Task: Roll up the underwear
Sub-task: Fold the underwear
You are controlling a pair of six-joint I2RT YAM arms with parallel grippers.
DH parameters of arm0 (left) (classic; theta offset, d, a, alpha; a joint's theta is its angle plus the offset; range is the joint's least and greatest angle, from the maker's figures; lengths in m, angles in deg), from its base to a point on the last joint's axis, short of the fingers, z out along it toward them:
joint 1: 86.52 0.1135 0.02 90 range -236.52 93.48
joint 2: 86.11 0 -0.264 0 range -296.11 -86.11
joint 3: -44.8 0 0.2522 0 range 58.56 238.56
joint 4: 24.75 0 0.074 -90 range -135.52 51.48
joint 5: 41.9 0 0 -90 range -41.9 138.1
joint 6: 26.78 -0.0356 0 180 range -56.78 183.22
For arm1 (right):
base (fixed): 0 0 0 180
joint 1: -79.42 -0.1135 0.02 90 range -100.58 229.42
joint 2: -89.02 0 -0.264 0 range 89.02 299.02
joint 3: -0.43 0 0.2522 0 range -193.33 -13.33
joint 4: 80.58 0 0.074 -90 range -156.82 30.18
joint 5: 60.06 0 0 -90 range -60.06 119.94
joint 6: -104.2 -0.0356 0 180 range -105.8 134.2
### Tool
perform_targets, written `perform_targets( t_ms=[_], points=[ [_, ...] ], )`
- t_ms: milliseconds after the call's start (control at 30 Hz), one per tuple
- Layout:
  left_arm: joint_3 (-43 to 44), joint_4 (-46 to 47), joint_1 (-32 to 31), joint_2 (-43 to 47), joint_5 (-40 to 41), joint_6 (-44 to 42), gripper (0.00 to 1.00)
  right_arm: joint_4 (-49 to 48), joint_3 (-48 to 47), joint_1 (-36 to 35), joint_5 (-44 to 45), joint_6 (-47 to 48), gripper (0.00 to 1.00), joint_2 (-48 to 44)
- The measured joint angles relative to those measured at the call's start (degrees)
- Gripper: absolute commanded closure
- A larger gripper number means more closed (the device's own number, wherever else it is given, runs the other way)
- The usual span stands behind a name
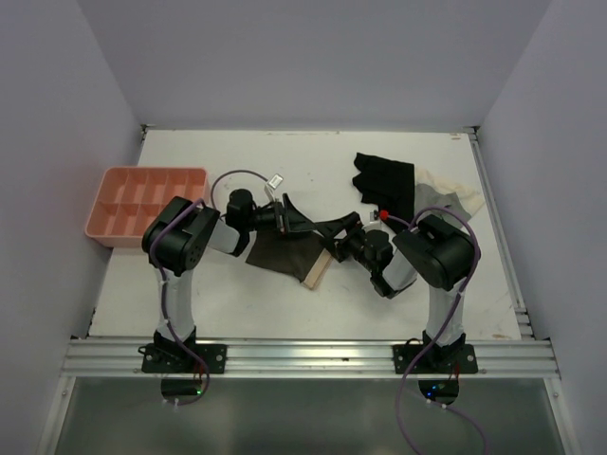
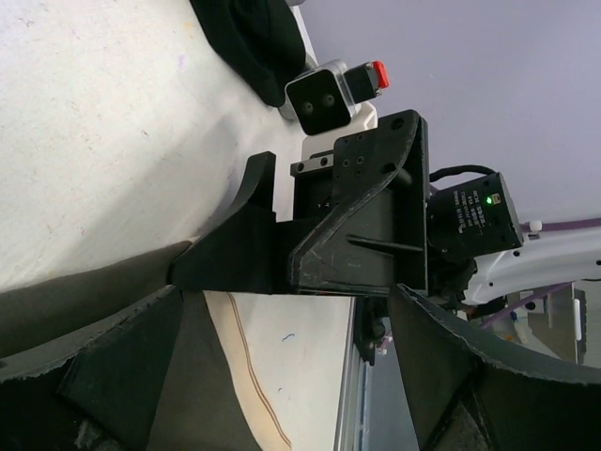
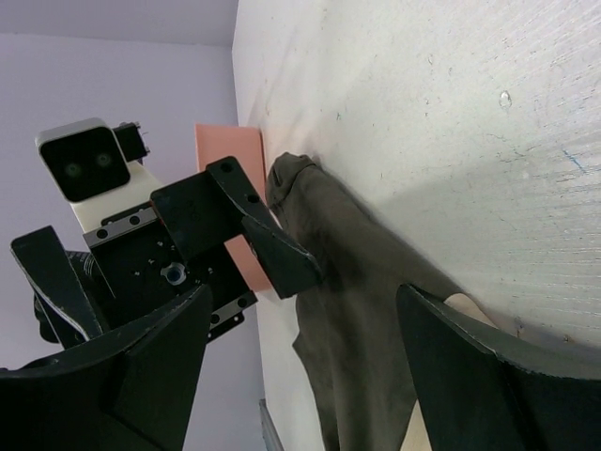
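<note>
we list: left gripper (image 1: 296, 218) and right gripper (image 1: 343, 232) low, tips facing, fingers spread wide; underwear (image 1: 285, 254) flat beneath, brown, beige-edged.

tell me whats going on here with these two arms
Two robot arms are set to roll the underwear, a dark brown piece with a pale waistband lying mid-table. The left gripper and right gripper face each other just over its far edge, both open and holding nothing. The fabric lies mostly flat, not rolled yet. A black garment and a pink tray sit off to the sides.
</note>
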Motion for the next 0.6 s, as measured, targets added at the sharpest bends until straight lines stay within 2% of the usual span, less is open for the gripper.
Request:
perform_targets(
  t_ms=[333,600],
  points=[
    [2.2,1.4,-0.8,-2.8,1.5,3.0,0.05,0.0,0.0,0.1,0.0,-1.1,0.16,0.2],
    [3.0,-2.7,-1.0,-4.0,5.5,3.5,0.03,-0.1,0.0,0.3,0.1,-2.2,0.18,0.7]
  ],
)
